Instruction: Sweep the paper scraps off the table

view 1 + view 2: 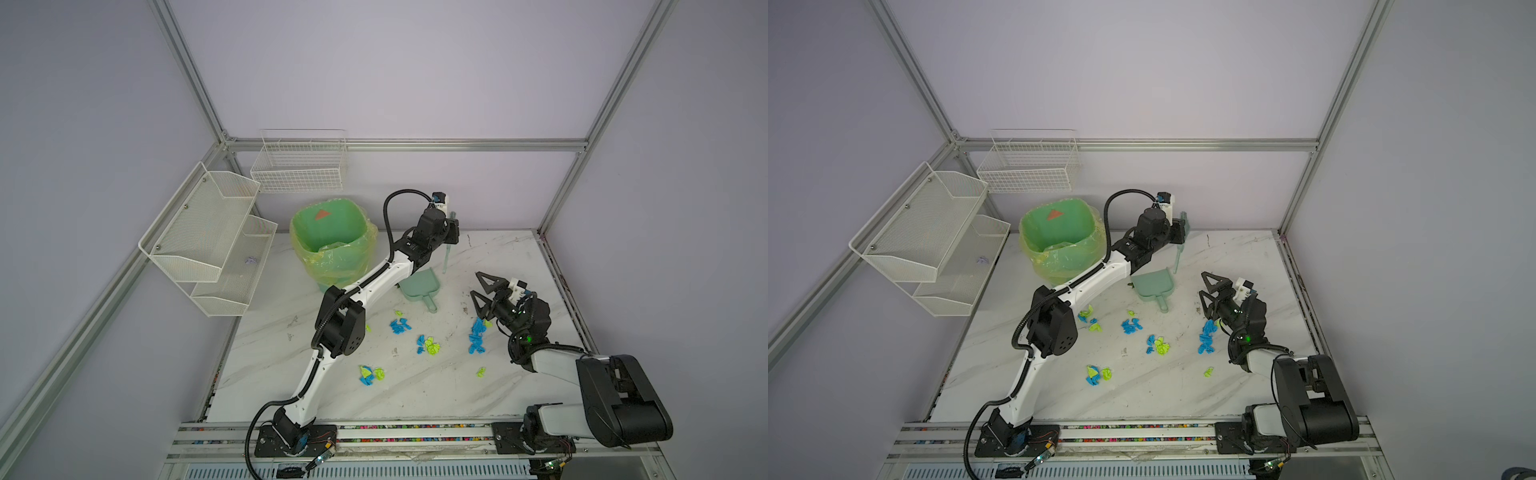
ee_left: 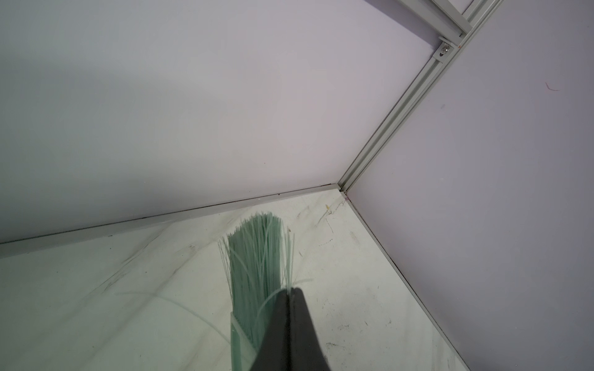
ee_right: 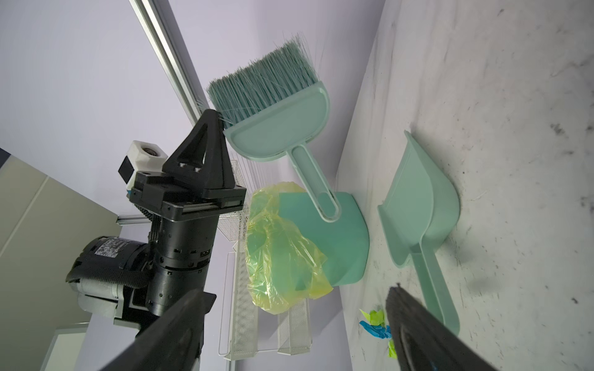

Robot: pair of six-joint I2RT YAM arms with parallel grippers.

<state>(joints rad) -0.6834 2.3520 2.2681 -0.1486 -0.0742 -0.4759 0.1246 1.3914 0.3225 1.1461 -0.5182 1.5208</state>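
**Brush in the air, scraps all over the table**

Going near to far, with everything placed off the dustpan [image 1: 417, 286].

Nearest: scuffed white marble table [image 1: 415, 399]. On it, well this side of the dustpan, the scraps [image 1: 428, 345]. Blue and yellow-green wads in loose clumps, with one clump near-left of the dustpan, a couple straight in front of it, and a blue string of them off to the near-right. Plus a lone yellow-green bit nearer than that string.

Just right of the dustpan: right gripper [image 1: 476, 284], jaws spread wide, gripping nothing, sitting over the far end of that blue string.

Dustpan itself lying on the table, handle toward the near side.

Left of the dustpan and a bit behind: green bin [image 1: 332, 226] lined with a yellow bag.

Behind-right of the dustpan: left gripper [image 1: 453, 230], pinched tight on the brush [image 3: 279, 128]. Clamped at a corner of the head, right by the bristles. Brush up off the table, handle end near the dustpan's far edge.

Farthest, way off far-left of the dustpan: mesh shelf [image 1: 208, 232] and wire basket [image 1: 299, 166] on the walls, with a small lilac wad [image 1: 250, 261] in the shelf's lower tier.
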